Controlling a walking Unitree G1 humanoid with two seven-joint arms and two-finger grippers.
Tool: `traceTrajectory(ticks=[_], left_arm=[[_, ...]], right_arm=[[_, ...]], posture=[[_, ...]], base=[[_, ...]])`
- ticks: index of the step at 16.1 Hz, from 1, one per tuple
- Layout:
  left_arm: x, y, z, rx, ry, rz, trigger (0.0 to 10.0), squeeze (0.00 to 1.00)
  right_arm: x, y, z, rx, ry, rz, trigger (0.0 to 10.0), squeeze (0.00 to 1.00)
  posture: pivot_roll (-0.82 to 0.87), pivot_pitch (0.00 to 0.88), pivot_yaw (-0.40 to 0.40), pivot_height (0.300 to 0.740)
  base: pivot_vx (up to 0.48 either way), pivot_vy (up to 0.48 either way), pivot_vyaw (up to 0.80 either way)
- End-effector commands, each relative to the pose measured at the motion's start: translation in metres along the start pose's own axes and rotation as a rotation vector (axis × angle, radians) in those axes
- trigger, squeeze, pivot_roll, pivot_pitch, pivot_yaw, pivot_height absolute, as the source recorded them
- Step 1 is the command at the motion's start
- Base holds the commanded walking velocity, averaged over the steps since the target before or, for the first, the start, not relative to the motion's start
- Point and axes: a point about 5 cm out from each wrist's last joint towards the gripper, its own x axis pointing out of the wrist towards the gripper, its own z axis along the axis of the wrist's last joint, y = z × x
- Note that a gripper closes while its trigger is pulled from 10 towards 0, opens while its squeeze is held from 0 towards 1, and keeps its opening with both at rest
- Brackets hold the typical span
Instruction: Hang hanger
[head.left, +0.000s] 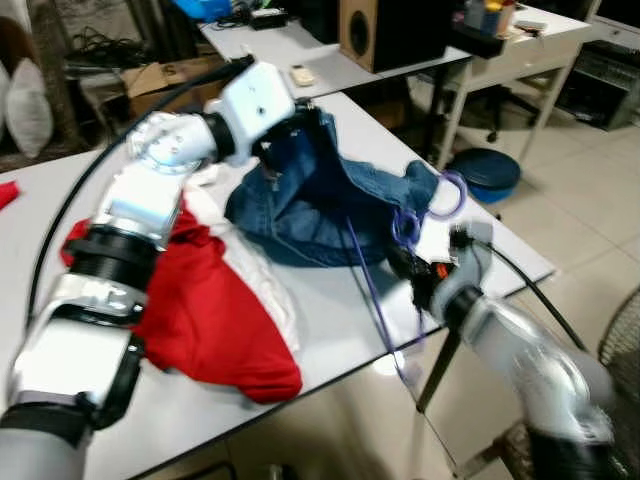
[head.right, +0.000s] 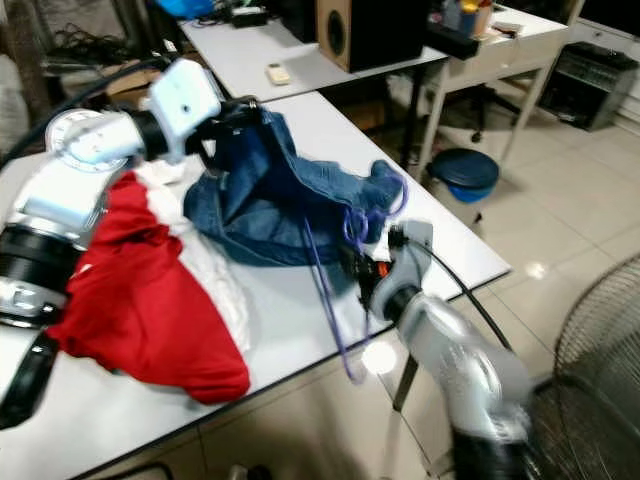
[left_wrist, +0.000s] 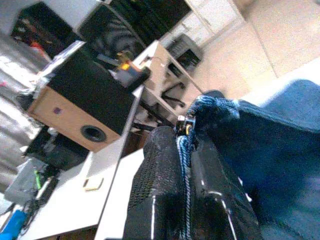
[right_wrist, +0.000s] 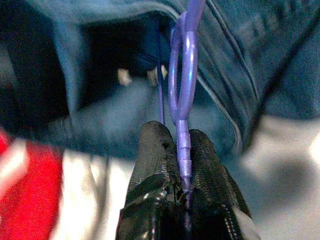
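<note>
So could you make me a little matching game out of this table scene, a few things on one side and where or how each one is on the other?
Things:
1. purple hanger
2. blue denim garment
3. red garment
4. wooden speaker

States:
A. lying loose on the white table, near its front edge
B. standing on the far table
C. pinched by its wire in the right gripper
D. its edge clamped in the left gripper

Pairs: 1-C, 2-D, 3-A, 4-B

Purple wire hanger (head.left: 440, 205); blue denim garment (head.left: 320, 190); red-and-white cloth (head.left: 215, 300); white tabletop (head.left: 330, 300); black pincer fingers (right_wrist: 160, 165).
</note>
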Motion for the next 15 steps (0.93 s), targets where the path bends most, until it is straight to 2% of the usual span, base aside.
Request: traceTrajectory(ticks=[1, 3, 4, 5, 6, 7, 8, 9, 11, 13, 14, 15], left_arm=[[-0.008, -0.002, -0.006, 0.044, 0.061, -0.086, 0.0, 0.00], [-0.018, -0.014, -0.019, 0.041, 0.153, -0.232, 0.0, 0.00], [-0.024, -0.026, -0.020, -0.019, 0.158, -0.340, 0.0, 0.00], [-0.027, -0.032, -0.012, -0.111, 0.101, -0.412, 0.0, 0.00], [-0.027, -0.034, -0.006, -0.153, 0.057, -0.439, 0.0, 0.00], [-0.023, -0.034, 0.008, -0.246, -0.057, -0.437, 0.0, 0.00], [-0.021, -0.033, 0.015, -0.289, -0.108, -0.440, 0.0, 0.00], [-0.017, -0.034, 0.029, -0.370, -0.200, -0.461, 0.0, 0.00], [-0.012, -0.034, 0.042, -0.440, -0.262, -0.478, 0.0, 0.00], [-0.004, -0.027, 0.056, -0.544, -0.338, -0.429, 0.0, 0.00], [0.001, -0.021, 0.066, -0.625, -0.389, -0.400, 0.0, 0.00], [0.003, -0.018, 0.074, -0.682, -0.427, -0.407, 0.0, 0.00]], right_arm=[[0.007, 0.003, 0.023, 0.066, -0.137, 0.053, 10.0, 0.00], [0.023, 0.003, 0.043, 0.188, -0.255, 0.085, 10.0, 0.00], [0.036, 0.001, 0.058, 0.330, -0.339, 0.092, 10.0, 0.00], [0.047, 0.003, 0.068, 0.458, -0.397, 0.111, 10.0, 0.00], [0.053, 0.004, 0.069, 0.500, -0.413, 0.112, 10.0, 0.00], [0.062, 0.006, 0.067, 0.508, -0.406, 0.100, 10.0, 0.00], [0.066, 0.007, 0.065, 0.513, -0.403, 0.094, 10.0, 0.00], [0.076, 0.010, 0.065, 0.557, -0.412, 0.086, 10.0, 0.00], [0.088, 0.016, 0.064, 0.570, -0.419, 0.068, 10.0, 0.00], [0.098, 0.022, 0.055, 0.480, -0.369, -0.004, 10.0, 0.00], [0.102, 0.023, 0.045, 0.414, -0.333, -0.061, 10.0, 0.00], [0.105, 0.023, 0.037, 0.363, -0.307, -0.099, 10.0, 0.00]], posture=[[-0.15, 0.000, 0.117, 0.740], [-0.15, 0.000, 0.123, 0.740], [-0.14, 0.000, 0.122, 0.740], [-0.13, 0.000, 0.115, 0.740], [-0.13, 0.000, 0.115, 0.740], [-0.11, 0.000, 0.107, 0.740], [-0.11, 0.000, 0.106, 0.740], [-0.11, 0.000, 0.104, 0.740], [-0.10, 0.000, 0.107, 0.740], [-0.10, 0.000, 0.111, 0.740], [-0.10, 0.000, 0.113, 0.740], [-0.11, 0.000, 0.116, 0.740]], base=[[0.000, 0.000, 0.00], [0.000, 0.000, 0.00], [0.000, 0.000, 0.00], [0.000, 0.000, 0.00], [0.000, 0.000, 0.00], [0.000, 0.000, 0.00], [0.000, 0.000, 0.00], [0.000, 0.000, 0.00], [0.000, 0.000, 0.00], [0.000, 0.000, 0.00], [0.000, 0.000, 0.00], [0.000, 0.000, 0.00]])
